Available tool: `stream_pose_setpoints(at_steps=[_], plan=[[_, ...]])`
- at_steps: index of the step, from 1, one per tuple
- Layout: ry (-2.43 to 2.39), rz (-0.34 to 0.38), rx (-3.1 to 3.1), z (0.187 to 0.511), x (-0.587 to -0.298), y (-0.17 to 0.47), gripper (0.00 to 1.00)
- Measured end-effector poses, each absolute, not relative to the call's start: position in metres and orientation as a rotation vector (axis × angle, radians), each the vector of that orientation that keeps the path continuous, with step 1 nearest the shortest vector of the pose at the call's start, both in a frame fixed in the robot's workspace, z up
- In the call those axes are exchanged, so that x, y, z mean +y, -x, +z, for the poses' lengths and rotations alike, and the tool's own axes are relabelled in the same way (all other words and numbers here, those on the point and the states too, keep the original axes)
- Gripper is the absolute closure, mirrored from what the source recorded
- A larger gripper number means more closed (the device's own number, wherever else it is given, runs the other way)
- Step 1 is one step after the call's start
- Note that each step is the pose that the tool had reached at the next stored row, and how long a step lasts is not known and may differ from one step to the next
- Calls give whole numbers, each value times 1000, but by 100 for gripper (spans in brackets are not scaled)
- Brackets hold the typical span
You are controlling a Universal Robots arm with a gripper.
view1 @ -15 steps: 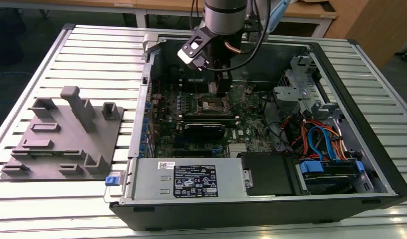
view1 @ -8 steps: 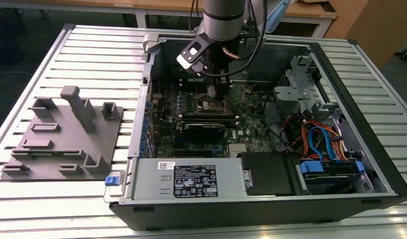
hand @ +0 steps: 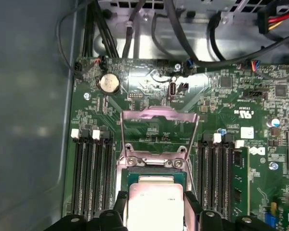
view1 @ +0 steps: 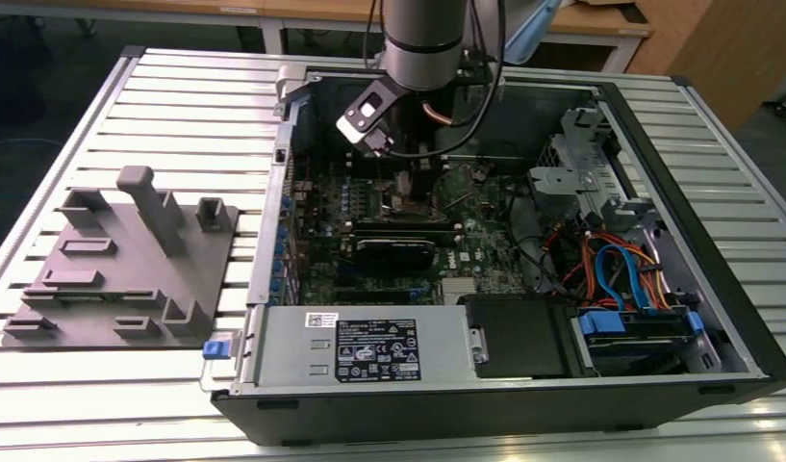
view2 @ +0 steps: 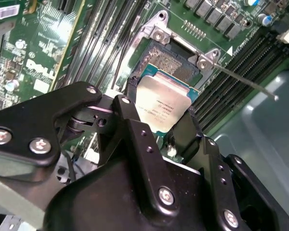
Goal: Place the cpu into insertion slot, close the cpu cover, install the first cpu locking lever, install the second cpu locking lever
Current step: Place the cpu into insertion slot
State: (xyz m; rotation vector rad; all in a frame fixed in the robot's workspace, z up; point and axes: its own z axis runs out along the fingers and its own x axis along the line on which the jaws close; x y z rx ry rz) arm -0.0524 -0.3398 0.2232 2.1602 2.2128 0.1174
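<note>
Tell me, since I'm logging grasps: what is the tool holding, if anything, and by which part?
The tool holds the cpu, pinched by two opposite side edges, its metal top left bare, above the insertion slot.

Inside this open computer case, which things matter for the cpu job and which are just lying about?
For the job: cpu, held by the gripper, jaws part open; insertion slot; cpu cover, raised open; locking lever.
Lying about: grey fixture block beside the case; power supply; coloured cables; memory slots.
</note>
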Motion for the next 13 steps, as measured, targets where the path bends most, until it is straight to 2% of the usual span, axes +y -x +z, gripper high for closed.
stream_pose_setpoints(at_steps=[13], plan=[[-2160, 112, 2212, 213, -339, 54, 46]])
